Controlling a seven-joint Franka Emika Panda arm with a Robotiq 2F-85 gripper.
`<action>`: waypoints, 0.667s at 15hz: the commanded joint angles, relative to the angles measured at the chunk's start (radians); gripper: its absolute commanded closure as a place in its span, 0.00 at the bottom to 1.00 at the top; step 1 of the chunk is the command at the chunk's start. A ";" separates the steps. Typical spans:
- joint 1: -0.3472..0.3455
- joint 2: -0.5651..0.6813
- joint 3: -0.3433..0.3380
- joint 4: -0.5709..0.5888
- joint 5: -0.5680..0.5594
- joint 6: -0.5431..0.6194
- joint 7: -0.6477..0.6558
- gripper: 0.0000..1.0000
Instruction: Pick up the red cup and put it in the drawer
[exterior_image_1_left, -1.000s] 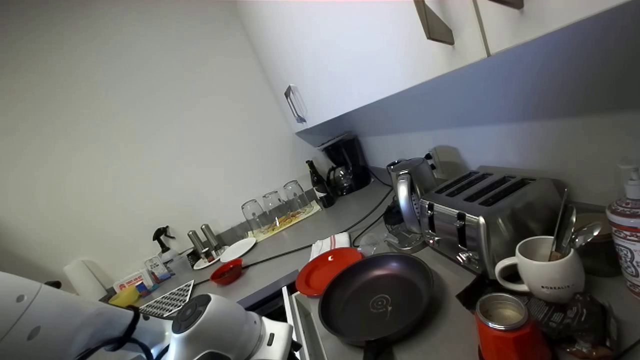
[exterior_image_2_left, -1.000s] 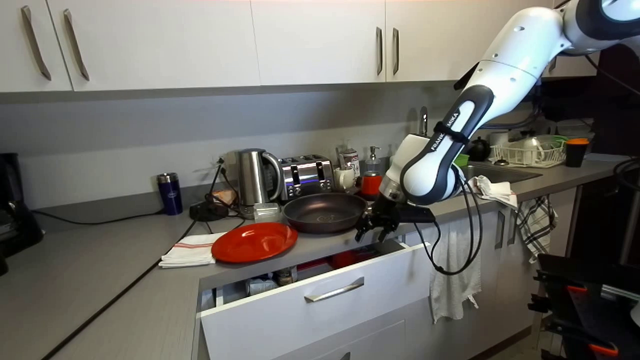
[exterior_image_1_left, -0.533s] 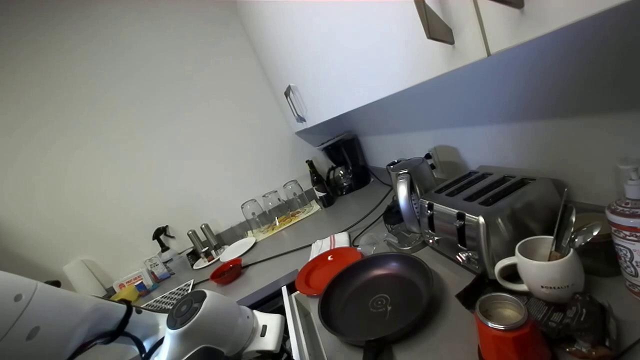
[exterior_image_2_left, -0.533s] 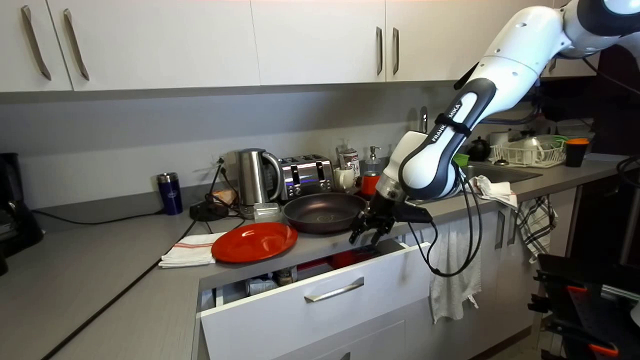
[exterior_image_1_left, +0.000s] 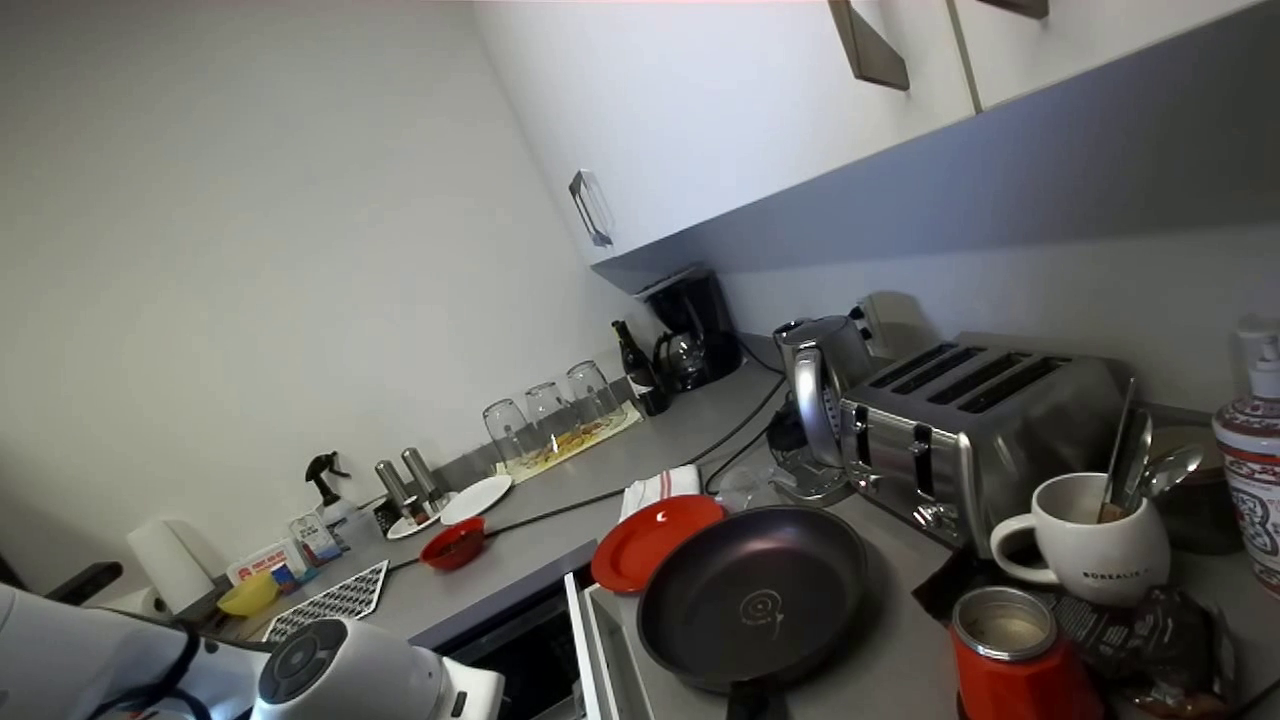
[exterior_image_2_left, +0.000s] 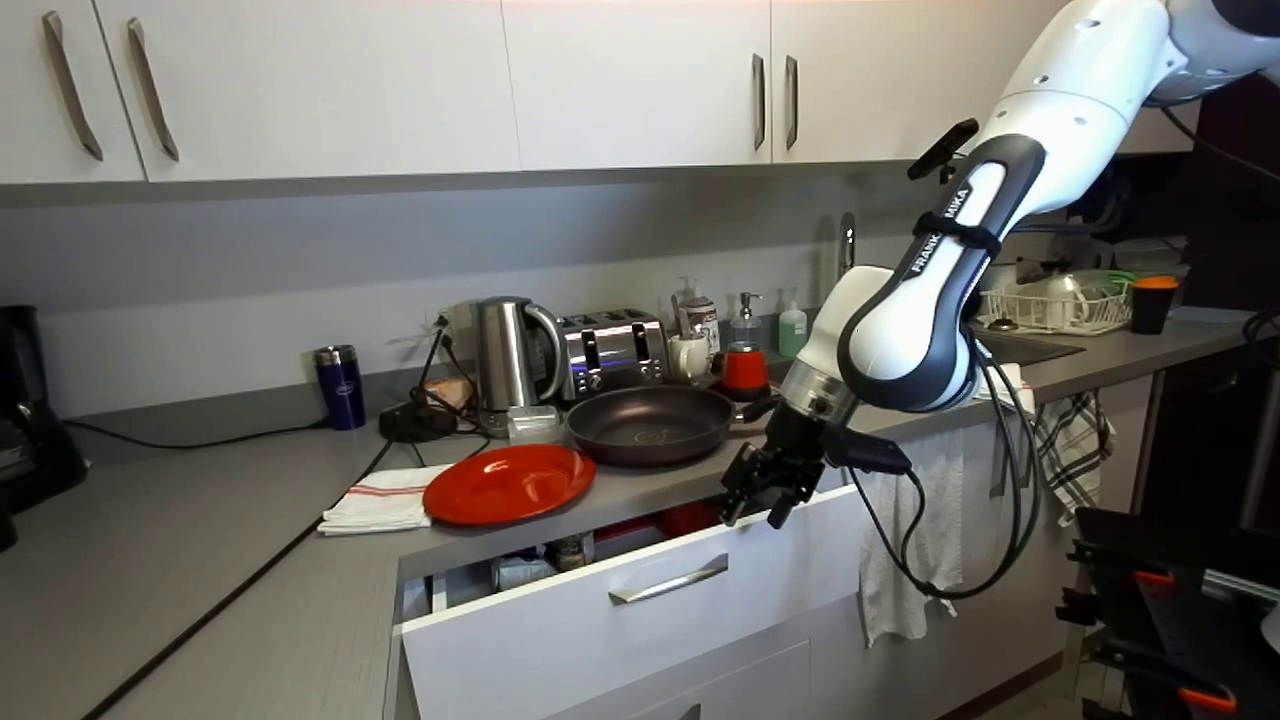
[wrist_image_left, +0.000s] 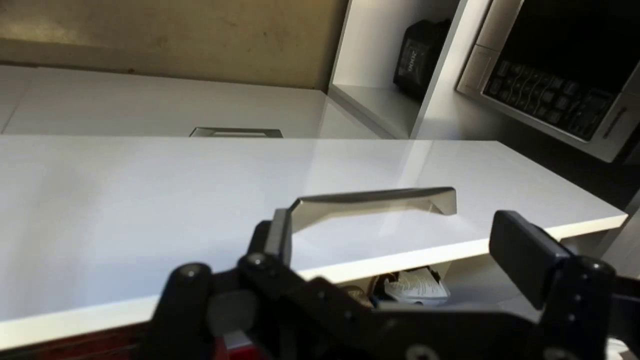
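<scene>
The drawer (exterior_image_2_left: 560, 640) is pulled open below the counter. Its white top edge also shows in the other exterior view (exterior_image_1_left: 590, 640), and its light front and metal handle fill much of the wrist view (wrist_image_left: 150, 210). A red thing (exterior_image_2_left: 688, 518) lies inside the drawer, partly hidden by its front wall and my gripper; I cannot tell its full shape or whether it is the red cup. My gripper (exterior_image_2_left: 755, 515) is low over the drawer's front edge at the right. In the wrist view its fingers (wrist_image_left: 400, 230) are wide apart with nothing between them.
A dark frying pan (exterior_image_2_left: 650, 425) and a red plate (exterior_image_2_left: 510, 485) stand on the counter behind the drawer. A red pot base (exterior_image_1_left: 1020, 650) with a metal rim stands near the toaster (exterior_image_1_left: 980, 430). Small items (exterior_image_2_left: 520, 572) lie in the drawer's left part.
My arm has moved outward from the counter and a little up, bringing the gripper from over the drawer's inside to its front edge. The drawer has not moved.
</scene>
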 joint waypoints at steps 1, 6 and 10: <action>-0.135 0.004 0.142 -0.076 0.062 0.036 -0.020 0.00; -0.195 0.012 0.111 -0.153 0.037 0.034 -0.014 0.00; -0.179 0.009 0.022 -0.194 0.021 0.023 -0.014 0.00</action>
